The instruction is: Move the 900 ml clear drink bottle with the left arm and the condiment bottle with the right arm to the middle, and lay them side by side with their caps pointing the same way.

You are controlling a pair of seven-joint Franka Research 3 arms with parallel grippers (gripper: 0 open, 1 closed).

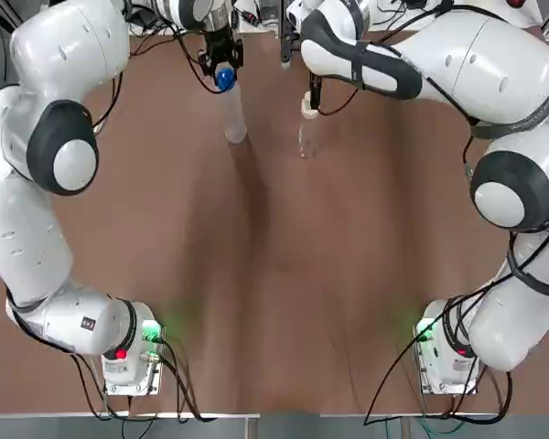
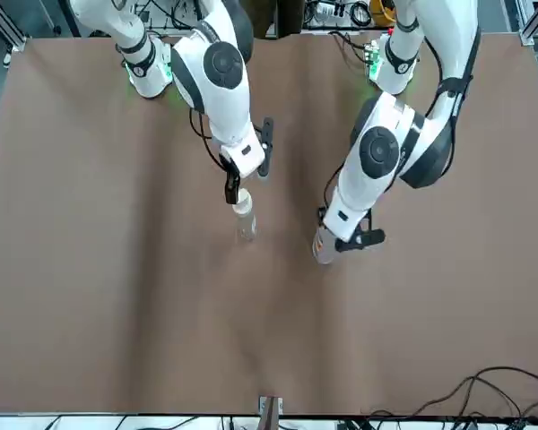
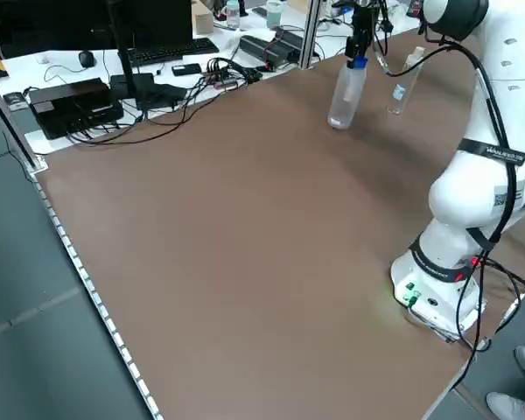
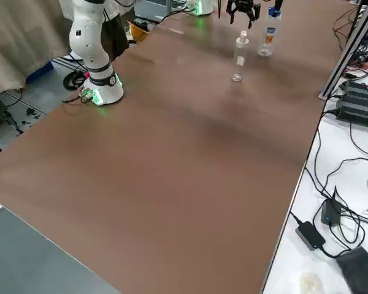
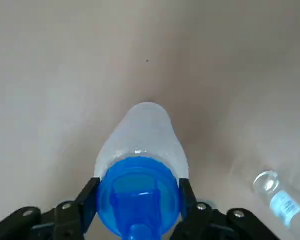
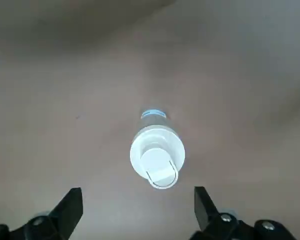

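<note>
Standing bottles: clear drink bottle (image 1: 233, 117) and condiment bottle (image 1: 306, 137) are both upright, near each other well in from the edges of the table (image 1: 274, 274).
Left gripper (image 5: 138, 194): clamped from above on the drink bottle's blue cap (image 1: 224, 78).
Right gripper (image 6: 137, 196): fingers spread, hovering directly over the condiment bottle's white cap (image 6: 157, 152) without touching it.
Long axes: vertical for both, in line with each gripper.
Next move, likely: the right gripper goes straight down; the table's middle lies toward the arms' bases (image 1: 128, 361).

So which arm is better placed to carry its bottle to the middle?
Left. The left tool is shut on the blue cap of the clear drink bottle; the right tool hangs open above the upright condiment bottle, gripping nothing.
</note>
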